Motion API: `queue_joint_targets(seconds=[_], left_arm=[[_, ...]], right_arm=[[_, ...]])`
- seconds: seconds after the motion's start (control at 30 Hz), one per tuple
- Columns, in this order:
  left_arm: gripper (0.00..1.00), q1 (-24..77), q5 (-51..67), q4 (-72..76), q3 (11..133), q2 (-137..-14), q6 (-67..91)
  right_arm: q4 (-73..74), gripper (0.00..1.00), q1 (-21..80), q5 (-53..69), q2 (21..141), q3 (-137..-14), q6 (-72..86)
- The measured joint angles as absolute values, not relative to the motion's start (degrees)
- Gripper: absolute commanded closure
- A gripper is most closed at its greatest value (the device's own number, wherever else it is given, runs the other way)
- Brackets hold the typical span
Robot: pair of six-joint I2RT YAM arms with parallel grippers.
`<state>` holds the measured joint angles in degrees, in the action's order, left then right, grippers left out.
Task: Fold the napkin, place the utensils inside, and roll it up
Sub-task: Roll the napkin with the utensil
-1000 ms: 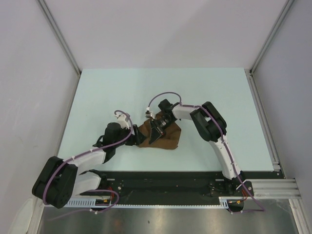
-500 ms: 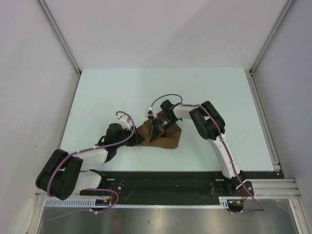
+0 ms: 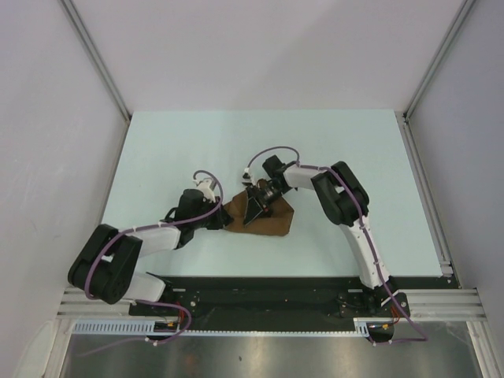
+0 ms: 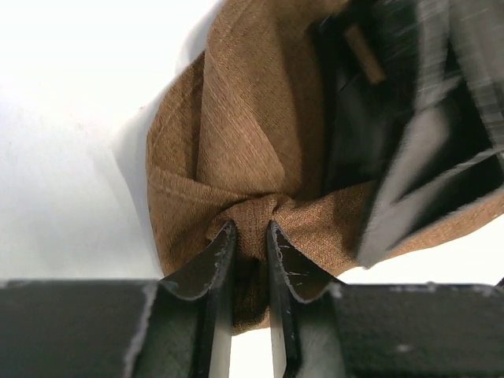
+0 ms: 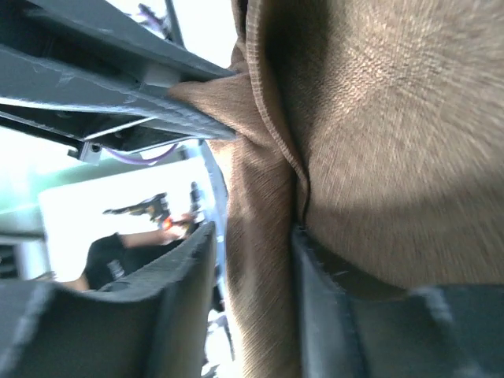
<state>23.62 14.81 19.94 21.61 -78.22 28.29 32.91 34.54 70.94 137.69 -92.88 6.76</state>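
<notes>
One napkin (image 3: 266,222), plain brown, lies bunched and creased on the table (image 3: 157,157) with both grippers on it.

Left gripper (image 4: 250,236): jaws almost closed, pinching a gathered pleat at the napkin's edge. The cloth fans out ahead of the fingertips (image 4: 222,252), and a bit of it hangs back between the fingers.

Right gripper (image 5: 253,260): jaws narrowly apart, with an upright fold of cloth filling the gap. The fold presses against one finger (image 5: 354,315); contact with the other finger is unclear. The rest of the napkin bulges ahead of that hand and fills about the right half of its wrist view.

Top view: the left gripper sits at the cloth edge nearest its own arm. The right gripper sits on the cloth just beyond it, fingertips near each other but apart. In the left wrist view the right gripper shows blurred, ahead and to the right of the left fingertips, over the cloth. Both arms reach in low over the table.
</notes>
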Motion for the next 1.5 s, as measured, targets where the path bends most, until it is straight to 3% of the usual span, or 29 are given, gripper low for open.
queue_joint_targets(seconds=[0.2, 0.4, 0.63, 1.07, 1.5], left_arm=[[0.79, 23.6, 15.2, 17.0, 25.5, -82.0, 28.0], [0.80, 23.6, 15.4, 15.6, 26.7, -82.6, 27.9], [0.80, 23.5, 15.9, 12.9, 28.9, -83.9, 27.3], [0.81, 23.4, 16.7, 9.9, 30.9, -84.8, 26.4], [0.80, 23.4, 16.8, 8.5, 31.8, -84.9, 26.4]], right_arm=[[31.4, 0.46, 31.5, 61.4, 130.0, -91.1, 6.0], [22.8, 0.41, 30.2, 50.0, 113.0, -79.3, 4.6], [10.9, 0.39, 39.9, 33.3, 97.3, -63.6, -2.0], [6.5, 0.38, 50.0, 14.7, 98.1, -58.2, -9.8], [5.6, 0.45, 51.2, 12.3, 100.8, -58.3, -11.7]])
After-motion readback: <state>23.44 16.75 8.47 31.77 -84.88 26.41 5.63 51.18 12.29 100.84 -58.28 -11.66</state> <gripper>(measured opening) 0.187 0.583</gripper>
